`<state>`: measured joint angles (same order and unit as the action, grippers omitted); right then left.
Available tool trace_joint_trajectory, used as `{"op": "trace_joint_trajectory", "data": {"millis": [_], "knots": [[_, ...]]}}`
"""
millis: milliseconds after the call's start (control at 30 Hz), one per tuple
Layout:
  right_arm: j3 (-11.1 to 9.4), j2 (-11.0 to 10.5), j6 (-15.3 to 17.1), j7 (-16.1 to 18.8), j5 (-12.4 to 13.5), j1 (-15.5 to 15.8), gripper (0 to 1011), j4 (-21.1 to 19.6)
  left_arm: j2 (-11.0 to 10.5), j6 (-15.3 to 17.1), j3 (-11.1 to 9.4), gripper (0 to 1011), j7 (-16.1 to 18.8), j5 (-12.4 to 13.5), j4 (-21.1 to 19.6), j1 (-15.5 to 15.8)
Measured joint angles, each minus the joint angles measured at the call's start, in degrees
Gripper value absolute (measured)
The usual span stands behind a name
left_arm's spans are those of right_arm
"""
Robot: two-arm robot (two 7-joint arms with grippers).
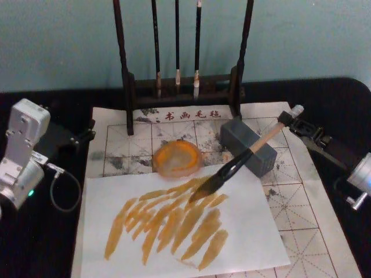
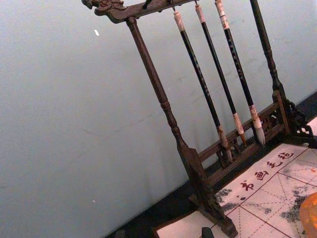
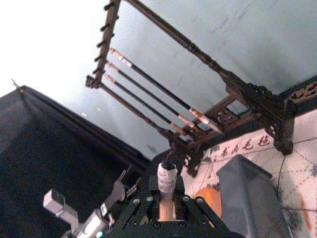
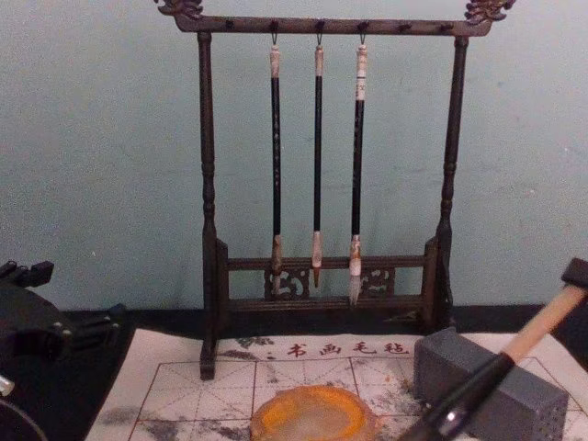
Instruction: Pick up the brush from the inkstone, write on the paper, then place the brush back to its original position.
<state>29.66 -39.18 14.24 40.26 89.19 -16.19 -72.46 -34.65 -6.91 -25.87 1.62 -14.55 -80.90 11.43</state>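
The right gripper (image 1: 288, 120), over the right rear of the table (image 1: 46, 243), is clamped on the tan handle end of the brush (image 1: 235, 167). The brush slants down across the grey block (image 1: 233, 136), its dark tip on the orange-streaked white sheet (image 1: 249, 231). The inkstone (image 1: 177, 157) lies on the paper (image 1: 301, 191) just left of the block. The left gripper (image 1: 81, 136) is parked near the table's left edge, and it is open and empty.
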Motion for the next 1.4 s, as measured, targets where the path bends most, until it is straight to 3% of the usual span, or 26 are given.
{"op": "trace_joint_trajectory", "data": {"millis": [600, 1133, 1400], "knots": [[-0.28, 8.19, -4.16, -8.52, 0.67, -3.81, 184, 4.59, 0.0, 0.0, 0.0, 1001, 0.0, 0.0, 0.0, 0.0], [-0.27, 15.05, -8.65, -12.94, -3.61, -6.46, 184, 9.57, 0.0, 0.0, 0.0, 1001, 0.0, 0.0, 0.0, 0.0], [-0.76, 16.64, -8.98, -13.38, -4.78, -6.81, 184, 11.03, 0.0, 0.0, 0.0, 1001, 0.0, 0.0, 0.0, 0.0]]}}
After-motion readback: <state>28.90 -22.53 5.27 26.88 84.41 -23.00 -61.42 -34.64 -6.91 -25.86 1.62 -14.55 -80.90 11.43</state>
